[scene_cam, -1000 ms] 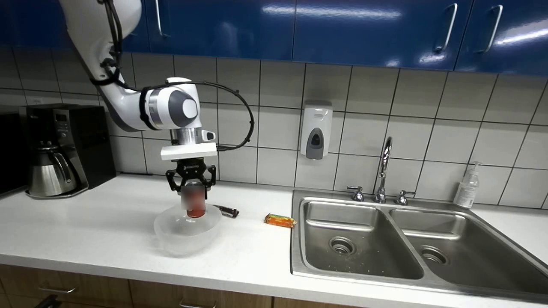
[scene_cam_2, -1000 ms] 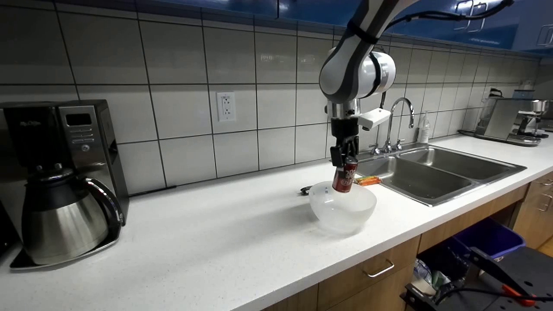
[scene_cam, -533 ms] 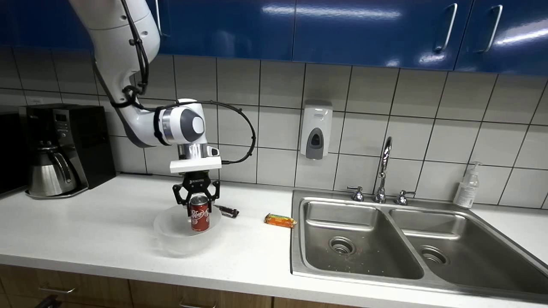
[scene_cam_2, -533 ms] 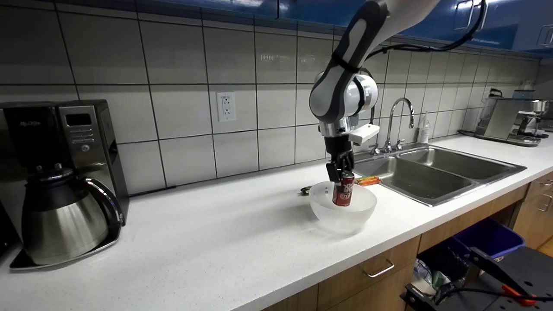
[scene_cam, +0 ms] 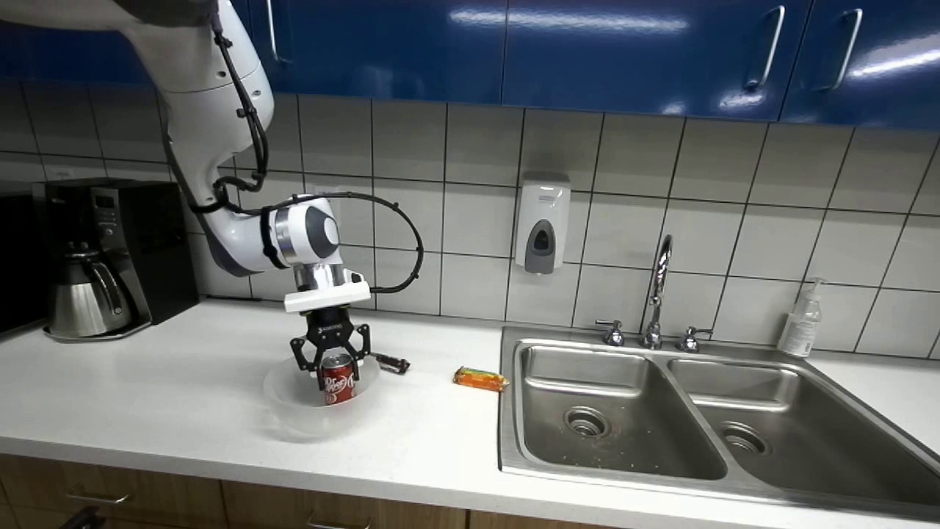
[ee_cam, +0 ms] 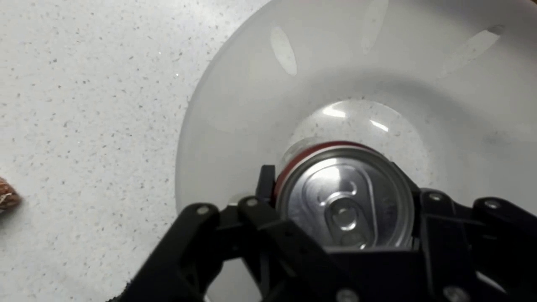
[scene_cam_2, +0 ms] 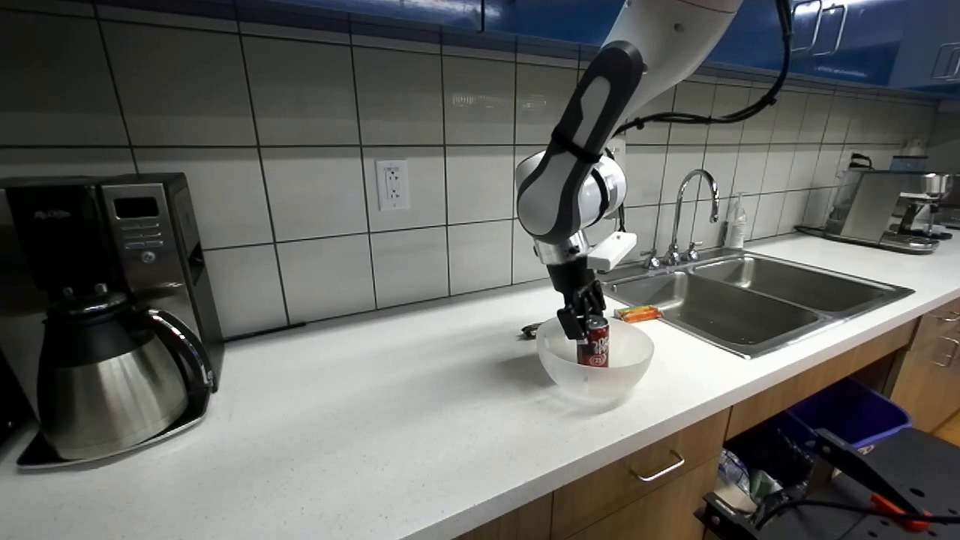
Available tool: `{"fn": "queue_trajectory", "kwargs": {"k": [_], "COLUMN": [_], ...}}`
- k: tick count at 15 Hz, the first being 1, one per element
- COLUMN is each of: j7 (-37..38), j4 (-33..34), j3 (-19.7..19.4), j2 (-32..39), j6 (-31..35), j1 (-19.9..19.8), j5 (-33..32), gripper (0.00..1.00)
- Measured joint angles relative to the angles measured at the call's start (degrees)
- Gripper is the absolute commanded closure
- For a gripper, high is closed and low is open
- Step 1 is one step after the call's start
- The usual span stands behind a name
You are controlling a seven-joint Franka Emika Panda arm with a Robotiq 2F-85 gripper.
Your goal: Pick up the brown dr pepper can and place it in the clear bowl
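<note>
The brown Dr Pepper can is dark red with a silvery top and shows in both exterior views. Its lower part is inside the clear bowl, a whitish translucent bowl on the counter. My gripper is above the bowl, its fingers on both sides of the can near its top. In the wrist view, the fingers touch the sides of the can, whose lid faces the camera over the bowl's inside. The can leans slightly. Whether its base touches the bowl's floor cannot be told.
A small dark wrapped item lies just behind the bowl. An orange wrapped item lies beside the steel sink. A coffee maker stands at the far side of the counter. A soap dispenser hangs on the tiled wall.
The arm has come down, lowering the can from above the bowl's rim into the bowl. In the last half second the gripper also tilted slightly. The bowl has not moved.
</note>
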Motion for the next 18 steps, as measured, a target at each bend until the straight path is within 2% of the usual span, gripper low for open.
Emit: {"fn": "queue_trajectory", "kwargs": {"k": [2, 3, 6, 18], "j7": [0.3, 0.3, 0.3, 0.3], "j4": [0.8, 1.0, 1.4, 1.4], "j3": [0.0, 0.0, 0.0, -0.1], "j2": [0.4, 0.6, 0.9, 0.6], "j6": [-1.0, -1.4, -2.0, -1.8], "j1": [0.4, 0.5, 0.5, 0.3], "j5": [-0.8, -1.1, -1.1, -1.0], "gripper": [0.62, 0.12, 0.00, 0.00]}}
